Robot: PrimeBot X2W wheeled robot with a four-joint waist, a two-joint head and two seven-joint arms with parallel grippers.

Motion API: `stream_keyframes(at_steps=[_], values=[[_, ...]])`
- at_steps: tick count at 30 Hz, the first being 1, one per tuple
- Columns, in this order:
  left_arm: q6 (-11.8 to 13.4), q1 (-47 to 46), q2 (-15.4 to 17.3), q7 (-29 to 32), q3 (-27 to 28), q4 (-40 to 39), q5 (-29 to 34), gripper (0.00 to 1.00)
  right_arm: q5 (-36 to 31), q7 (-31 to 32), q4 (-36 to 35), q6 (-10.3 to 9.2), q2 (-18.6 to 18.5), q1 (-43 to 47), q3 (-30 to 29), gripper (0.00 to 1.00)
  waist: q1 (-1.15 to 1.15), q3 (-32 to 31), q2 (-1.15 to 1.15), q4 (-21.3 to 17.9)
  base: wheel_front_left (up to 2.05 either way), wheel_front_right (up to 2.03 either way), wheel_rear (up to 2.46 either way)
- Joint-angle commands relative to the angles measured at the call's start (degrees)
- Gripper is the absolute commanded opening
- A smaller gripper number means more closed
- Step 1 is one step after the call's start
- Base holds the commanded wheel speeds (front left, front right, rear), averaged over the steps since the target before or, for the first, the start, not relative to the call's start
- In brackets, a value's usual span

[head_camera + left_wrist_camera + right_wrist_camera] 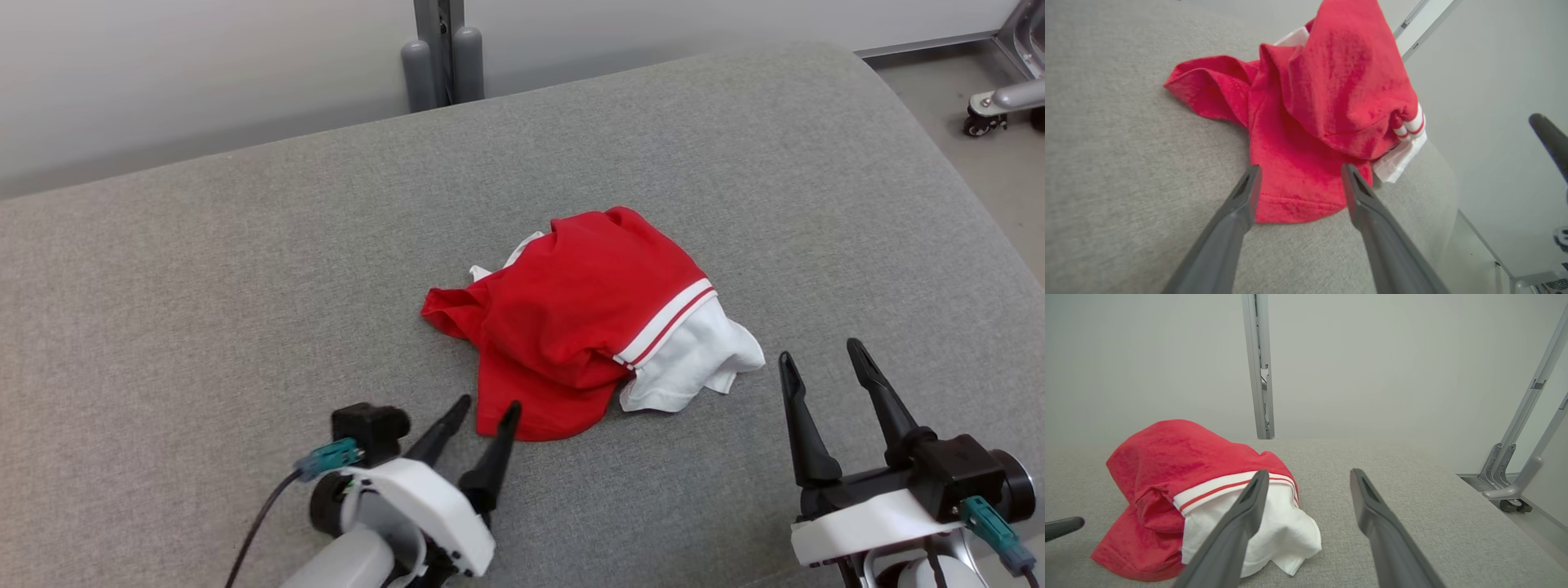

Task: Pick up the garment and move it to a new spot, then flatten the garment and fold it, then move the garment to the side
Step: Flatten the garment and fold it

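Observation:
The garment [580,314], red with white parts and a red-and-white striped band, lies crumpled in a heap on the grey cushioned surface [245,269]. My left gripper [487,404] is open at the garment's near red hem, holding nothing; in the left wrist view its fingers [1237,212] straddle that hem [1298,204]. My right gripper [819,349] stands open just right of the garment's white part [694,359], empty. From the right wrist view the garment [1180,473] sits left of centre, with its white part [1274,531] behind my left finger.
The surface's right edge [963,180] curves down to the floor, where a wheeled metal stand [1000,98] sits. A grey post [441,49] rises behind the far edge against a pale wall. Bare grey surface spreads left of the garment.

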Motion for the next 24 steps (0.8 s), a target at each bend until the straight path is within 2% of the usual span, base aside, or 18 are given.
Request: stream_keyframes(at_steps=[1, 5, 9, 11, 15, 16, 17, 21, 24], values=[[-1.6, -2.1, -1.7, 1.0, -0.2, 2.4, -1.2, 1.00, -0.6, 0.0, 0.1, 0.01, -0.3, -0.7, 0.2, 1.00, 0.00, 0.0, 0.00, -0.2, 0.00, 0.00, 0.00], [-3.2, -4.7, -4.2, 2.4, -1.0, 9.6, -1.4, 1.00, -1.0, 0.0, 0.1, 0.01, -0.3, -1.3, 0.9, 1.00, 0.00, 0.2, 0.00, -1.4, 0.00, 0.00, 0.00], [-2.8, -7.9, -5.9, 0.9, -0.8, 18.8, -0.1, 1.00, -1.0, 0.0, 0.0, 0.01, -0.3, -1.2, 1.2, 1.00, 0.00, 0.5, 0.00, -3.3, 0.00, 0.00, 0.00], [-3.6, -8.3, -6.4, 0.8, -0.7, 19.9, -0.4, 1.00, -0.8, 0.0, -0.1, 0.01, -0.3, -0.9, 0.9, 1.00, 0.00, 0.5, 0.00, -3.4, 0.00, 0.00, 0.00], [-7.2, -8.8, -7.6, 2.8, -0.9, 23.7, -2.5, 1.00, -0.7, 0.0, 0.0, 0.01, -0.3, -0.1, 0.7, 1.00, 0.00, 0.5, 0.00, -3.8, 0.00, 0.00, 0.00], [-7.9, -9.2, -7.9, 2.8, -1.2, 24.5, -2.3, 0.42, -0.6, 0.0, 0.1, 0.01, -0.3, -0.1, 0.8, 1.00, 0.00, 0.5, 0.00, -3.8, 0.00, 0.00, 0.00], [-8.4, -9.5, -8.1, 2.8, -1.5, 25.2, -2.3, 0.00, -0.6, 0.0, 0.2, 0.01, -0.3, -0.1, 0.8, 1.00, 0.00, 0.5, 0.00, -3.8, 0.00, 0.00, 0.00], [-9.7, -11.9, -8.1, 0.2, -0.1, 25.5, -2.2, 0.00, -0.1, 0.0, 0.1, 0.01, -0.3, 0.0, 0.4, 1.00, 0.00, 0.0, 0.00, -3.1, 0.00, 0.00, 0.00], [-8.8, -12.8, -6.4, -1.7, 2.2, 22.9, -0.8, 0.00, 0.4, 0.0, 0.1, 0.01, -0.3, 0.5, 0.2, 1.00, 0.00, -0.6, 0.00, -2.1, 0.00, 0.00, 0.00]])
